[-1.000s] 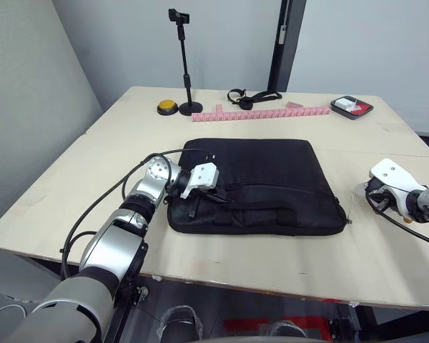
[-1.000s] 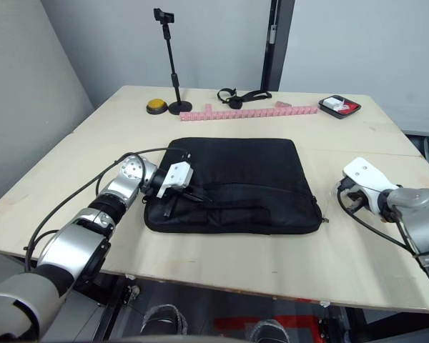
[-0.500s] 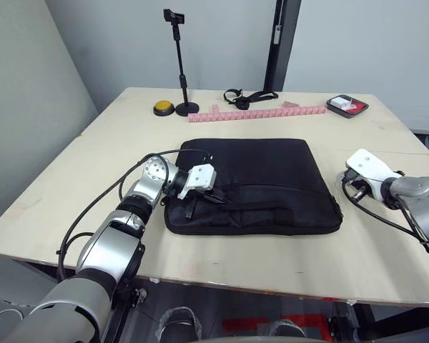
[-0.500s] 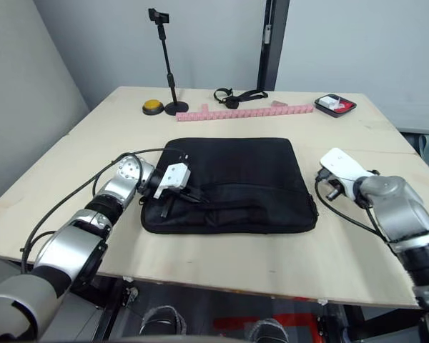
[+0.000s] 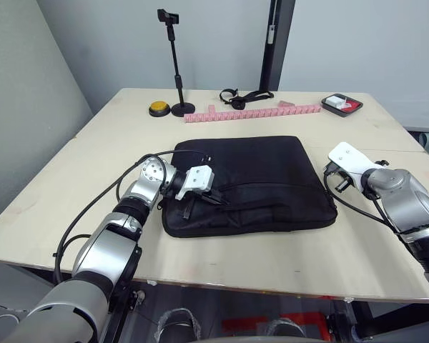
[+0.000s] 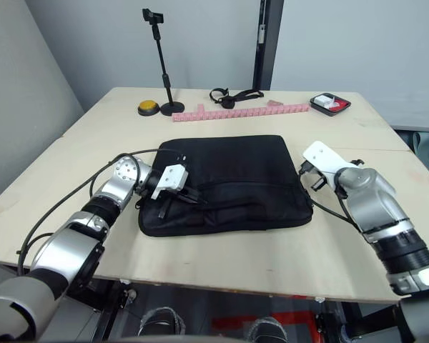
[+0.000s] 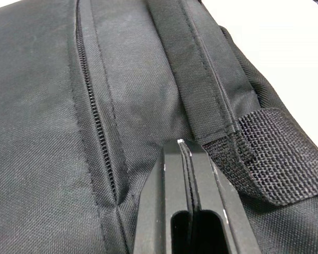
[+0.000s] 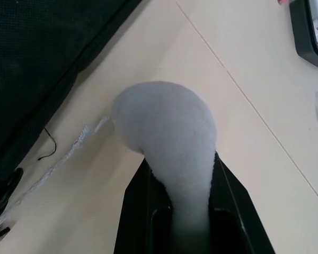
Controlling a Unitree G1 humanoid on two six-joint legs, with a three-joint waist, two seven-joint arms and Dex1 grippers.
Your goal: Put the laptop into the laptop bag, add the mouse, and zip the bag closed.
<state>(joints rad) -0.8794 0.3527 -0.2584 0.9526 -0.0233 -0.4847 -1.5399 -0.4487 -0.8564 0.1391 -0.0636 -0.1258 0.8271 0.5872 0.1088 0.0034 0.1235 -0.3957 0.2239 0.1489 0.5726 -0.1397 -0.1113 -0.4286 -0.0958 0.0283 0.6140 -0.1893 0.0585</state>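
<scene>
Gripping the fuzzy grey-white tag, right claw (image 8: pixel 177 174) beside the laptop bag (image 5: pixel 257 171).

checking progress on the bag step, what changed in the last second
The right gripper, shut on the fuzzy grey-white tag, moved in toward the right edge of the laptop bag and is now close beside it. The left gripper stayed shut, resting on the bag by its strap handle. The bag itself stayed where it was.

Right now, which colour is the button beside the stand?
Yellow, on a black base. The button shows best in the left eye view, beside the stand.
</scene>
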